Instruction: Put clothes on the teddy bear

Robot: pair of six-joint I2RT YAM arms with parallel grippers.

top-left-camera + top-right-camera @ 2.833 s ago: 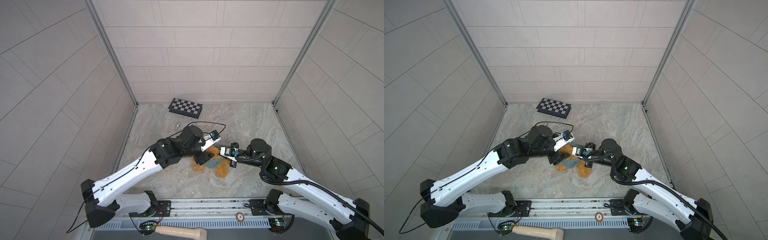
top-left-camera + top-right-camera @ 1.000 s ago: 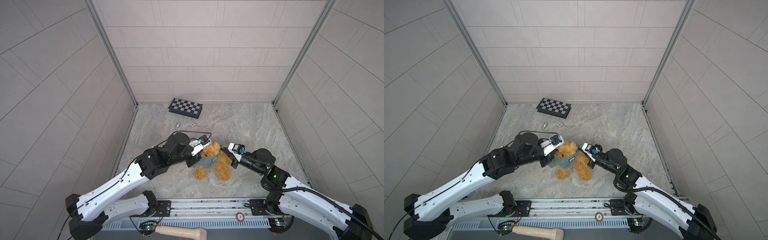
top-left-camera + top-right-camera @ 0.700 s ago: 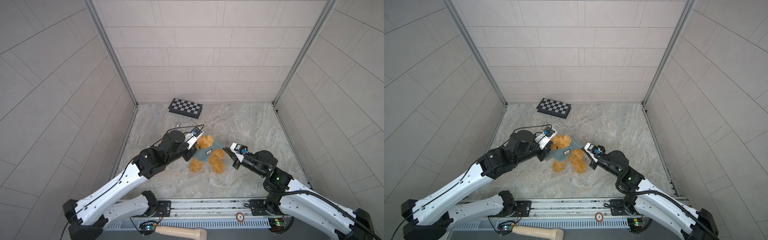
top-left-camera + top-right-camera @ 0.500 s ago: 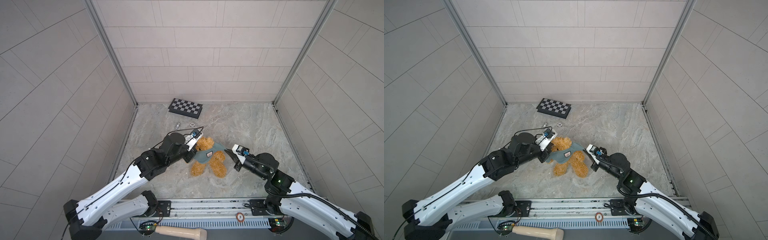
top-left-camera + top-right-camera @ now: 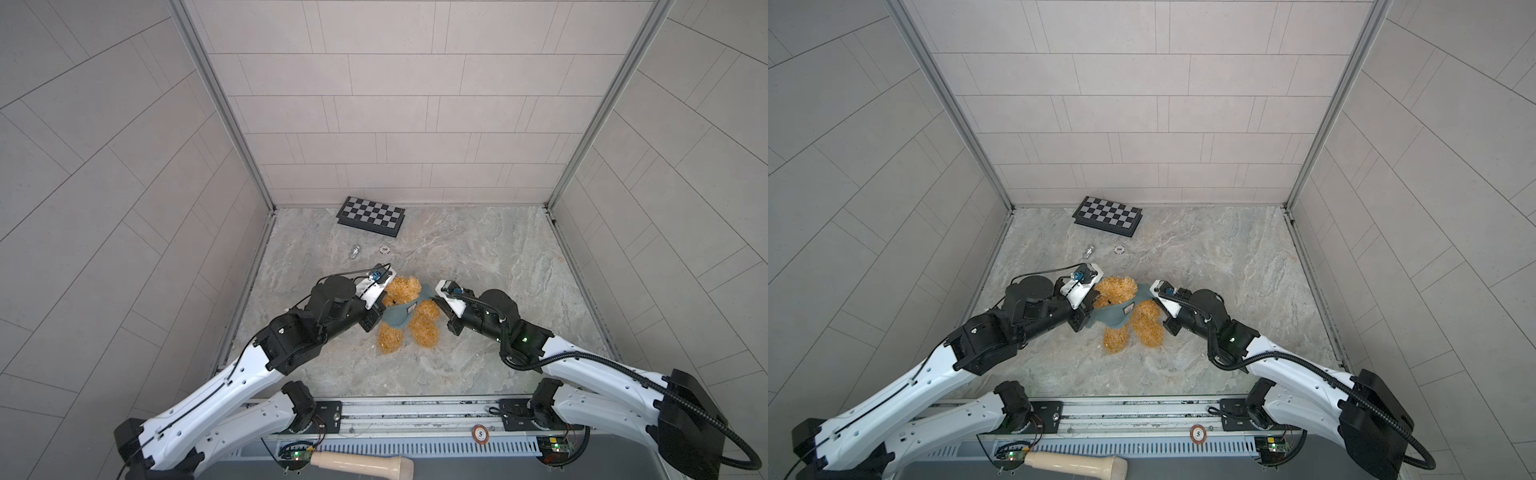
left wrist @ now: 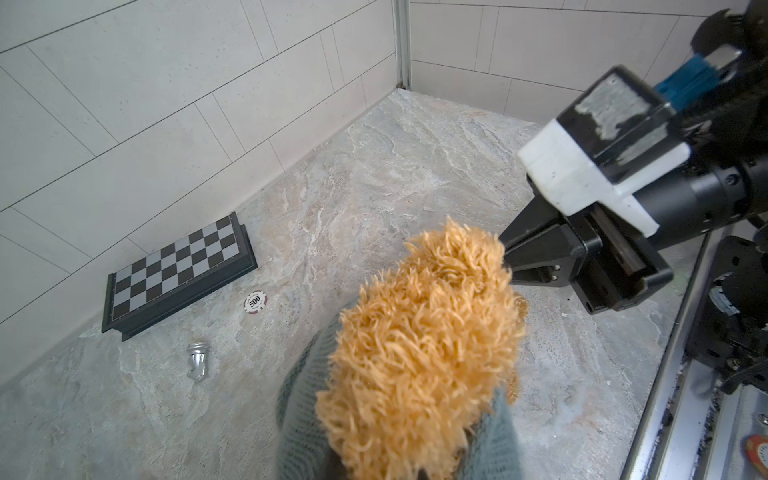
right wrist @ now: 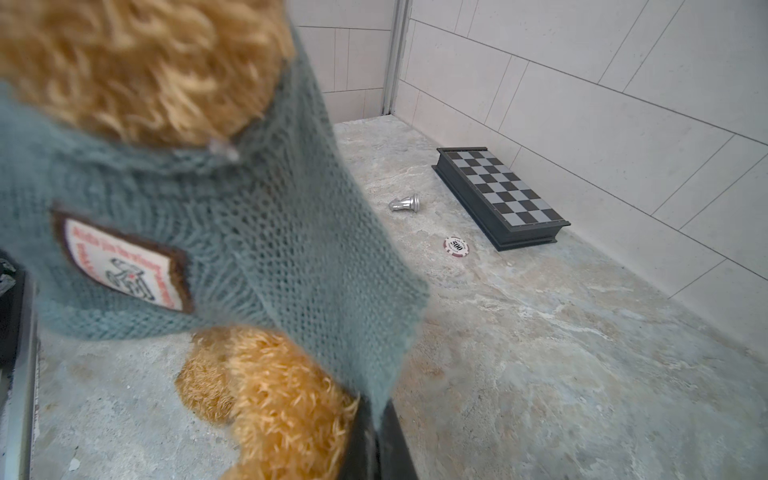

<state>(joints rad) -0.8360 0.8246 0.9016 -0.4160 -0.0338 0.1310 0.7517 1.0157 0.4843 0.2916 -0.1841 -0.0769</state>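
Observation:
The teddy bear [image 5: 402,288] [image 5: 1115,291], shaggy golden-brown, sits mid-floor between my two arms with a teal knitted sweater [image 5: 397,316] [image 5: 1109,316] round its body. My left gripper [image 5: 374,318] [image 5: 1082,318] is at the sweater's left side, shut on the knit. In the left wrist view bear fur [image 6: 415,353] and sweater [image 6: 301,415] cover its jaws. My right gripper [image 5: 439,307] [image 7: 374,444] is shut on the sweater's stretched edge [image 7: 374,340], next to a furry leg [image 7: 286,399]. A white sewn patch [image 7: 124,266] shows on the sweater.
A folded chessboard [image 5: 371,216] [image 5: 1108,217] lies against the back wall. In front of it are a poker chip [image 5: 385,249] and a silver chess piece [image 5: 354,251]. A wooden handle [image 5: 361,457] lies past the front rail. Tiled walls close three sides.
Both grippers and the bear have shifted a little to the left. The sweater stays gripped on both sides, and the bear's head now shows between the arms.

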